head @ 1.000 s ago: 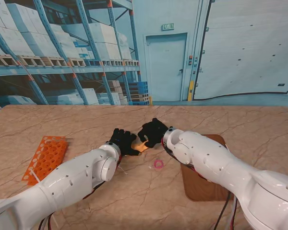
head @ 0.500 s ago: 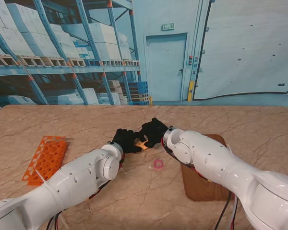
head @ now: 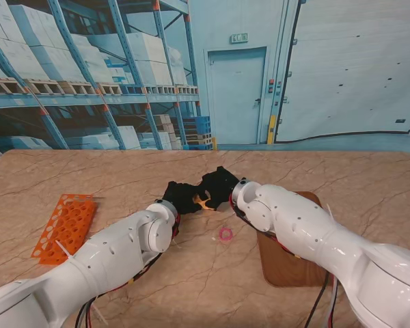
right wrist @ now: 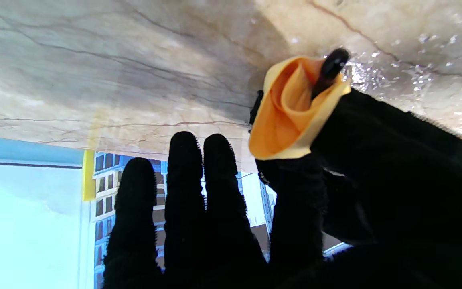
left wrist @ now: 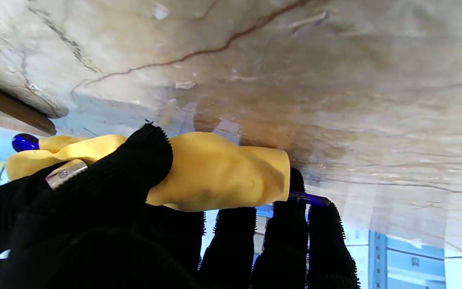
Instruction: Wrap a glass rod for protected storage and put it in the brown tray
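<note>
Glass rod [left wrist: 309, 198], blue, wrapped in yellow cloth [left wrist: 219, 172], held up off the table [head: 123, 178] near its middle, between both robot hands. Nearest me right of the middle: brown tray [head: 287, 263], partly under the right arm. Pink ring [head: 225, 234] on the table just left of the tray. Orange rack [head: 66, 225] toward the left edge, well apart from the rest.

Left robot hand [head: 180, 197]: closed on the cloth roll, thumb [left wrist: 134, 168] pressed over the top, other fingers [left wrist: 287, 224] behind it. Thin blue tip of the rod poking out of one end of the cloth, rounded blue end showing at the other. Right robot hand [head: 217, 186]: thumb and one finger pinching the open, funnel-shaped end of the cloth [right wrist: 291, 116], dark rod end [right wrist: 329, 68] sticking out of it; remaining three fingers [right wrist: 183, 192] stretched straight and touching nothing.

Compared with a second ago: left robot hand moved farther from me and closer to the right one, now touching it; less of the yellow cloth visible between them from the stand view. Tray, ring and rack unmoved.
</note>
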`<state>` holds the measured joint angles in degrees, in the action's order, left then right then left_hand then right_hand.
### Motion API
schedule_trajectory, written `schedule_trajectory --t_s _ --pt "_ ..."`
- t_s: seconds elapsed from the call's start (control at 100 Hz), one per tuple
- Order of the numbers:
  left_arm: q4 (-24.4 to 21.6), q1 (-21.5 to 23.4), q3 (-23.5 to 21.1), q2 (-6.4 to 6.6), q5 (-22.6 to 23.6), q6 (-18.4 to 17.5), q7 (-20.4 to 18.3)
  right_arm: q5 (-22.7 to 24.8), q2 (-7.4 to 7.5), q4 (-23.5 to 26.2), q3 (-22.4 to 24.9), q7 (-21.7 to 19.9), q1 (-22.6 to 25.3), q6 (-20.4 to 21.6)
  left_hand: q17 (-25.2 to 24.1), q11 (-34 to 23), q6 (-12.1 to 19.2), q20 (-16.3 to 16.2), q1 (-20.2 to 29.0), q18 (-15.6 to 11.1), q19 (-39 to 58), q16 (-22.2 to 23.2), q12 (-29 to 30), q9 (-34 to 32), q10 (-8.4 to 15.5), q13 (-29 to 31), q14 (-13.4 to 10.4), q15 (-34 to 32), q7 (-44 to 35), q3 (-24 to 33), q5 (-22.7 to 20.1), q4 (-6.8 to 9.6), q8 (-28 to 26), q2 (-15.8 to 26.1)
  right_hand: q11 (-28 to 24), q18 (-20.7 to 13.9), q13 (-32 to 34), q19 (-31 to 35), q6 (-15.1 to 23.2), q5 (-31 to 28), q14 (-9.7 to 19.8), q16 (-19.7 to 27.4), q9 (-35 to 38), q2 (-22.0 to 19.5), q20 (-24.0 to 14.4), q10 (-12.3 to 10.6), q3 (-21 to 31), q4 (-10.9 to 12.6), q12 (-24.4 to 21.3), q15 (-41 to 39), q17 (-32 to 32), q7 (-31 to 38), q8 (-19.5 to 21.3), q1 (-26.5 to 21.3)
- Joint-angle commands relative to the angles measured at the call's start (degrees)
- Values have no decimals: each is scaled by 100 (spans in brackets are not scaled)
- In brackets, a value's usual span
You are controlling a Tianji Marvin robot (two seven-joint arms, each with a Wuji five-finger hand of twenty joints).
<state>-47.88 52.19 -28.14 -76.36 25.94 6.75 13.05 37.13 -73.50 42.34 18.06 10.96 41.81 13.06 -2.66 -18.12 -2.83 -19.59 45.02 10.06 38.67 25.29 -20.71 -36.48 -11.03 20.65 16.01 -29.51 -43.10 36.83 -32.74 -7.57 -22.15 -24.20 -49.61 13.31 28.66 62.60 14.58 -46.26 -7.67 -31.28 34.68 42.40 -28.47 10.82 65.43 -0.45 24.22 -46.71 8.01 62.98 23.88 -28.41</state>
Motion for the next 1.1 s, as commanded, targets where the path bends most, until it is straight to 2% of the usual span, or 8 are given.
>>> schedule_trajectory --t_s 0.0,0.25,0.4,0.55,0.75,0.87,0.98,1.09 --pt "24 73 105 -16 81 -21 -113 8 -30 56 -17 -43 28 -14 -86 -1337 396 -139 276 -86 283 215 -730 -1241 -86 118 16 -349 -427 56 -392 -127 62 -58 34 -73 -200 31 454 -113 -27 -37 -102 -150 -97 157 187 -80 -26 25 -104 29 69 -259" --pt "-2 -96 487 171 748 -133 -142 -17 -17 91 18 -87 47 -52 -121 -1022 378 98 220 28 -137 363 -862 420 -261 -1094 -193 -84 -1131 -96 -996 -143 -25 -62 41 -78 -191 23 463 -89 -27 -43 -110 -173 -110 151 161 -94 -30 30 -103 17 101 -267" --pt "-177 -68 491 241 928 17 -108 -19 -10 101 30 -93 53 -57 -111 -465 467 489 289 -126 -1900 -279 -348 1219 -305 -1555 -360 1111 -1170 -259 -1041 -147 7 -69 45 -78 -188 20 482 -82 -22 -45 -115 -190 -116 145 143 -108 -32 32 -102 11 116 -274" --pt "-336 -38 418 330 954 -53 -234 -24 0 119 50 -101 66 -53 -101 -371 225 -203 127 -419 -3189 -302 -203 1145 -227 -1567 -517 1389 -1677 -289 -1082 -151 -262 -161 60 -78 -187 17 496 -65 -22 -48 -123 -210 -122 148 121 -123 -38 34 -102 0 127 -287" --pt "-290 -44 369 302 811 -253 -266 -65 15 182 109 -142 105 -27 399 -439 -12 -191 -41 -439 -3312 -353 -208 707 -277 -1352 -422 693 -2588 -19 -443 -108 -1280 -300 75 -78 -187 14 510 -59 -22 -51 -123 -225 -128 142 88 -143 -44 36 -101 -7 144 -298" --pt "-277 8 265 252 582 -273 -306 -77 37 235 146 -173 131 1 1039 -514 -182 -301 -21 -67 -2666 -458 -230 175 -278 -763 -198 377 -2833 624 141 -59 -2073 -489 79 -78 -171 12 525 -60 3 -45 -121 -236 -133 141 70 -159 -46 51 -101 -16 155 -299" --pt "-259 73 151 187 371 -237 -283 -96 55 281 186 -205 158 5 610 -747 -525 -592 47 159 617 -418 -352 -518 -278 168 74 -35 -3198 1273 481 36 -2462 -722 80 -78 -169 11 534 -56 3 -45 -121 -237 -136 141 63 -167 -46 56 -101 -25 158 -302" --pt "-268 139 22 137 133 -234 -287 -105 68 314 215 -225 176 1 1238 -979 -696 -839 251 509 1546 -267 -423 -955 -362 1169 319 -443 -3425 1620 521 59 -2746 -978 81 -78 -167 10 544 -52 3 -45 -122 -247 -138 140 50 -177 -47 58 -101 -30 165 -298"
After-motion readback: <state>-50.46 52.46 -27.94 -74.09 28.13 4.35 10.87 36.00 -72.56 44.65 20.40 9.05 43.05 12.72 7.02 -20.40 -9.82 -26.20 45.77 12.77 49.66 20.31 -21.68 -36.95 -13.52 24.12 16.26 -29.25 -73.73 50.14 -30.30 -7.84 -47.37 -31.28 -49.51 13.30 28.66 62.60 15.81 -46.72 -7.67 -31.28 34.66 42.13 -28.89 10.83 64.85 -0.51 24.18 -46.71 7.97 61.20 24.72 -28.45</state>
